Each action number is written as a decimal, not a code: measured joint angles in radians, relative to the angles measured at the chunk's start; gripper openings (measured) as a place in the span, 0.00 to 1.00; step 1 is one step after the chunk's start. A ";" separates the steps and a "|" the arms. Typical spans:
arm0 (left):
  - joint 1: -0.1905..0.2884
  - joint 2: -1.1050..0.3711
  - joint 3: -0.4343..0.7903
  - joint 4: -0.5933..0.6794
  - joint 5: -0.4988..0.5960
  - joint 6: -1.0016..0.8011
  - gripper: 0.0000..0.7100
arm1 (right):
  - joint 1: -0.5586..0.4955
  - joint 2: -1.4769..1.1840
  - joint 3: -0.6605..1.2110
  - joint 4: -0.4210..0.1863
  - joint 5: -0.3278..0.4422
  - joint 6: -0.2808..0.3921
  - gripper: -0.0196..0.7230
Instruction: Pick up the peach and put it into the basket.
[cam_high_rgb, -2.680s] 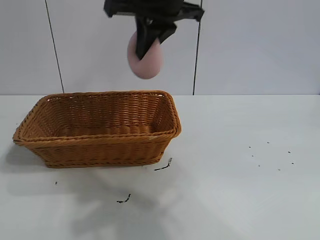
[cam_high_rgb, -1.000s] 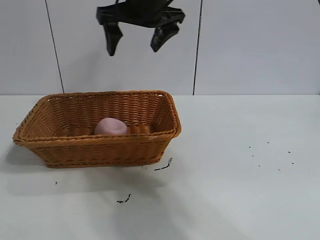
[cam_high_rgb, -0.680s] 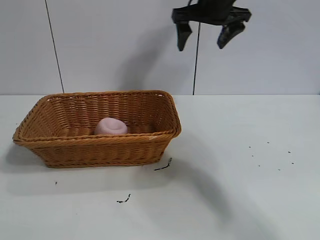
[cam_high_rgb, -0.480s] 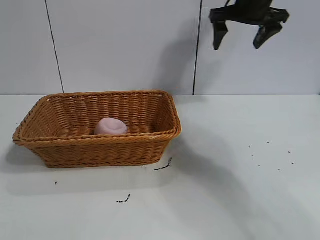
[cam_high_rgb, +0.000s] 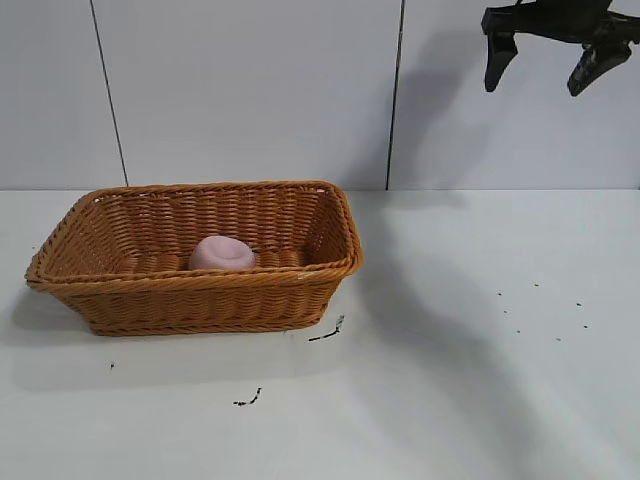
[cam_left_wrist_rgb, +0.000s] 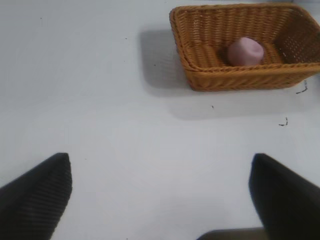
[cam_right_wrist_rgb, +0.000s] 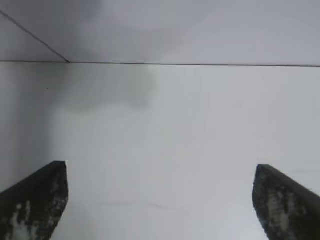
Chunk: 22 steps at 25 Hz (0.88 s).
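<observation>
Exterior view: peach (cam_high_rgb: 221, 254) inside basket (cam_high_rgb: 120, 285); right tool (cam_high_rgb: 555, 62) spread, empty, high up.

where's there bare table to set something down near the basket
Widest free patch: the table right of the basket, bare except for small dark specks. A strip in front of the basket is free too. Inside, the peach takes the middle. The right gripper, open, hangs high at the right.
</observation>
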 joint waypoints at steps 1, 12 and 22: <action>0.000 0.000 0.000 0.000 0.000 0.000 0.98 | 0.000 -0.025 0.034 0.007 0.000 0.000 0.96; 0.000 0.000 0.000 0.000 0.000 0.000 0.98 | 0.012 -0.562 0.616 0.023 0.000 -0.004 0.96; 0.000 0.000 0.000 0.000 0.000 0.000 0.98 | 0.012 -1.163 1.254 0.023 0.000 -0.007 0.96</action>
